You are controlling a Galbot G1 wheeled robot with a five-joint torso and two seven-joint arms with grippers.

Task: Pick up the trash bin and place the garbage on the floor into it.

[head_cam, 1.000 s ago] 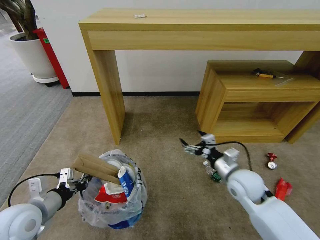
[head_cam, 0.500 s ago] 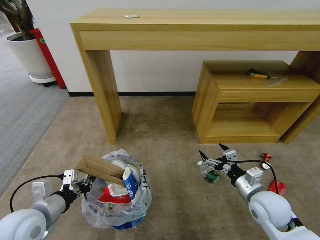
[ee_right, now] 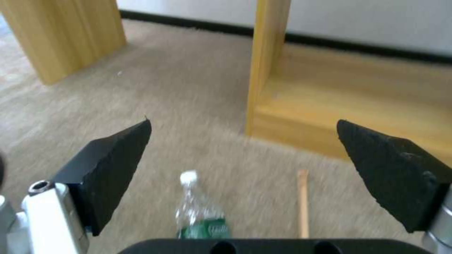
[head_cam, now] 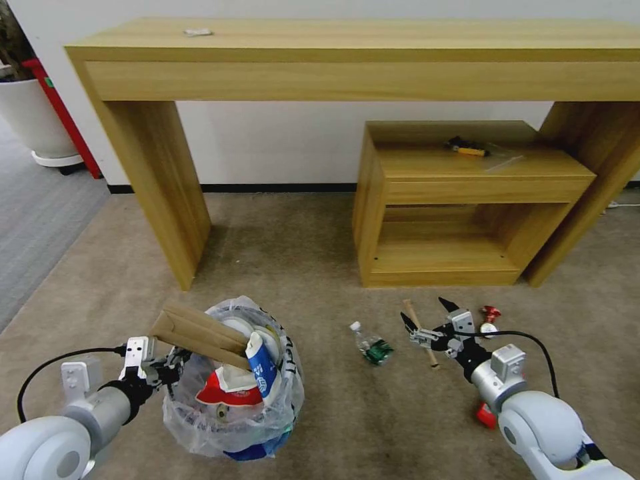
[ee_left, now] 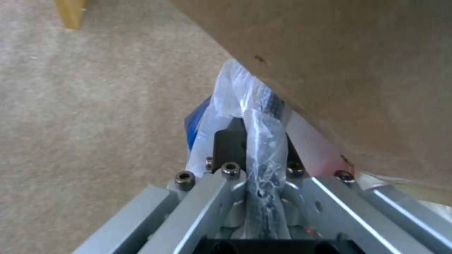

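So in about 1 second the whole head view slid sideways, which says the robot itself turned or drove, not that the litter moved. The right gripper ended up hanging just above the stick, jaws spread wide and holding nothing, with the small bottle lying just beside the stick on the side toward the trash bin. The red can sat on the stick's far side. The left gripper kept its jaws clamped on the bin's bagged rim, cardboard poking out the top. The bin was already pretty stuffed; I'd guess 4 or so bits were left on the floor, stick or bottle likely next.
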